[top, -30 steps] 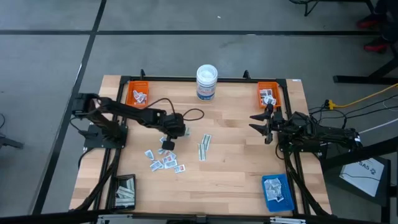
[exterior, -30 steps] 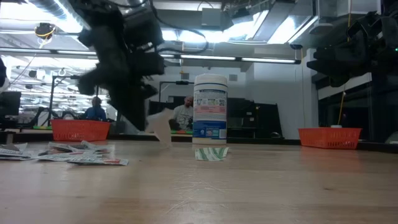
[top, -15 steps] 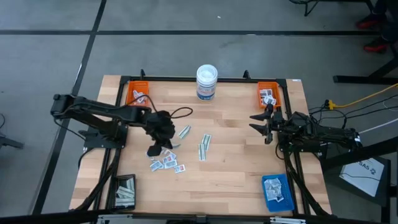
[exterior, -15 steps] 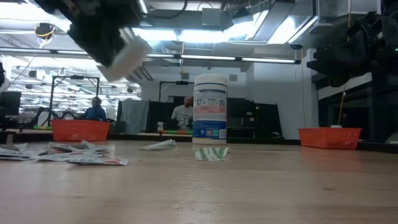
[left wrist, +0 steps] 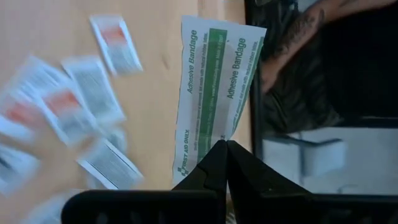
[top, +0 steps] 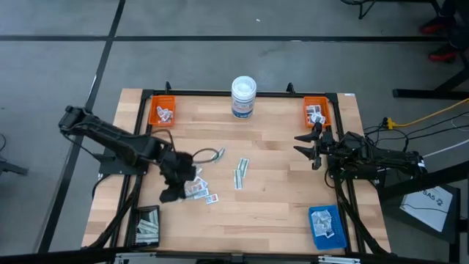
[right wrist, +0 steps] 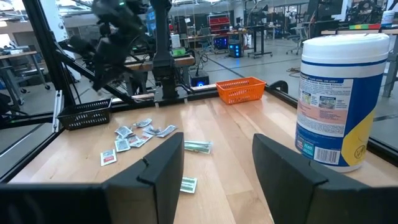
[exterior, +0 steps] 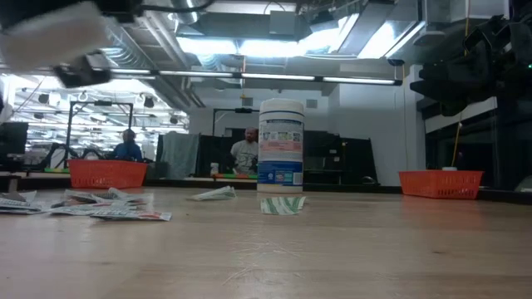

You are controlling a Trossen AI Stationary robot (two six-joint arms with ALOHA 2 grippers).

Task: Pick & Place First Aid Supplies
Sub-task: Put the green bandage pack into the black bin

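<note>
My left gripper [left wrist: 222, 144] hangs over the near left of the table [top: 170, 192], shut on a white and green adhesive bandage strip [left wrist: 214, 87]. Small white packets [top: 196, 191] lie scattered on the wood just to its right. Another pale strip [top: 213, 155] and two green-printed strips [top: 240, 173] lie flat nearer the middle. In the low view my left gripper is a blur at the upper left [exterior: 62, 41]. My right gripper [top: 311, 144] waits at the table's right side, level and open [right wrist: 217, 174], touching nothing. My left gripper pinches one short end of the bandage strip [left wrist: 208, 135] between its two fingertips. The fingers slant down and the strip sticks out ahead of them, lengthwise. The strip is lifted clear of the table and stays flat.
A black tray [top: 146, 226] with long strips sits at the near left corner. A blue tray [top: 326, 224] stands near right. Two orange trays [top: 163, 111] [top: 316, 112] holding packets flank a white tub [top: 243, 97] at the far edge.
My left gripper has risen and swung from the table's middle toward its near left corner, rolling as it went. A pale strip that hung below it a second ago is still between its fingertips.
</note>
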